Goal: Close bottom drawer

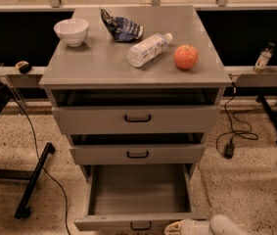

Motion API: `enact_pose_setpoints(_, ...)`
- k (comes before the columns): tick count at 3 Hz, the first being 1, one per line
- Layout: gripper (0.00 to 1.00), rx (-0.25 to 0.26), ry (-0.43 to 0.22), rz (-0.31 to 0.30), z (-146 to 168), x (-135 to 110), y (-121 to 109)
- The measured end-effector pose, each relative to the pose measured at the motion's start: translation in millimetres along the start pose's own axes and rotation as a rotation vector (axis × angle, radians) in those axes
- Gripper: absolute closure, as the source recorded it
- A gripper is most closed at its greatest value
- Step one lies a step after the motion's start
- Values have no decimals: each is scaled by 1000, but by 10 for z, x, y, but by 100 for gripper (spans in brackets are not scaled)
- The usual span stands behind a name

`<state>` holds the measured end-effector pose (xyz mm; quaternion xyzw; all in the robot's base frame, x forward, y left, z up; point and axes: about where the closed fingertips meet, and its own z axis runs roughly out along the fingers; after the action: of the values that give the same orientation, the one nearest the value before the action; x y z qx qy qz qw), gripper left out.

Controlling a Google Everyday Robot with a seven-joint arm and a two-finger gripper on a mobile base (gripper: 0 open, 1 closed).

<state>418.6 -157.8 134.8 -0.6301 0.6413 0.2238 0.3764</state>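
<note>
Pushing the bottom drawer shut: not done yet

Down at the near edge, the tool (175,227) is sitting close beside the front of the bottom drawer (138,192), just right of its handle (141,225). I cannot tell if it is spread or pressed together. The drawer is sticking far out, needing a full push. Farther back, an apple (186,57) is sitting on the bench (94,62).

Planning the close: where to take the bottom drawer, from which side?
Bottom drawer: its flat front panel beside the black handle, approached from the front and pushed toward the cabinet, since it stands pulled out. The gripper sits right of the handle.
</note>
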Motion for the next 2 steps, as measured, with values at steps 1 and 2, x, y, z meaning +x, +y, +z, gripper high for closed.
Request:
enact_pose_setpoints(1,100,44,26,33,51,33,-28)
enact_pose_setpoints(2,100,90,55,62,72,61,-55)
